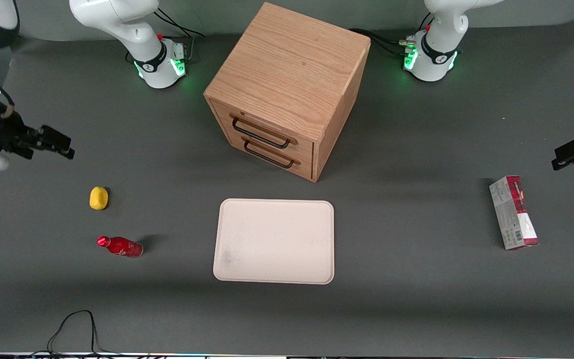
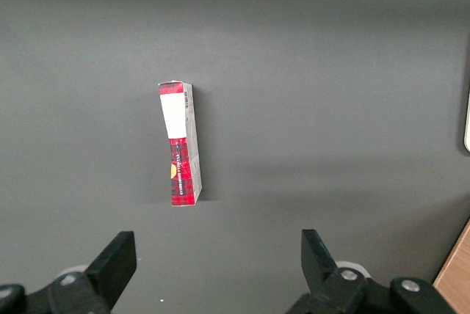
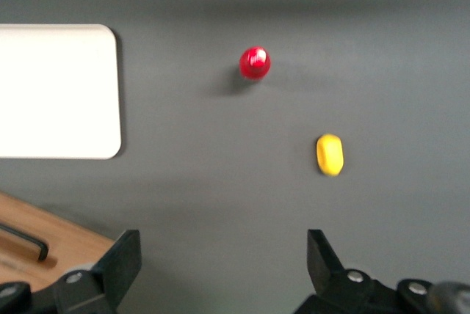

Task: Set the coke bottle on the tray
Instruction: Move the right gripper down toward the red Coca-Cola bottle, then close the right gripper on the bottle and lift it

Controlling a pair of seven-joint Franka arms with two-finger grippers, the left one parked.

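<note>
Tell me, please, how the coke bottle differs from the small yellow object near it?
The coke bottle is glossy red and elongated with a cap; the yellow object is matte, rounded and stubby. The bottle stands nearer the front camera, the yellow object farther back. Both sit on the table, off the tray, toward the working arm's end, untouched by the open gripper above them.

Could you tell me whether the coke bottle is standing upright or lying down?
Upright: the right wrist view looks straight down on the coke bottle, showing its round cap. The open hand hangs apart from it.
</note>
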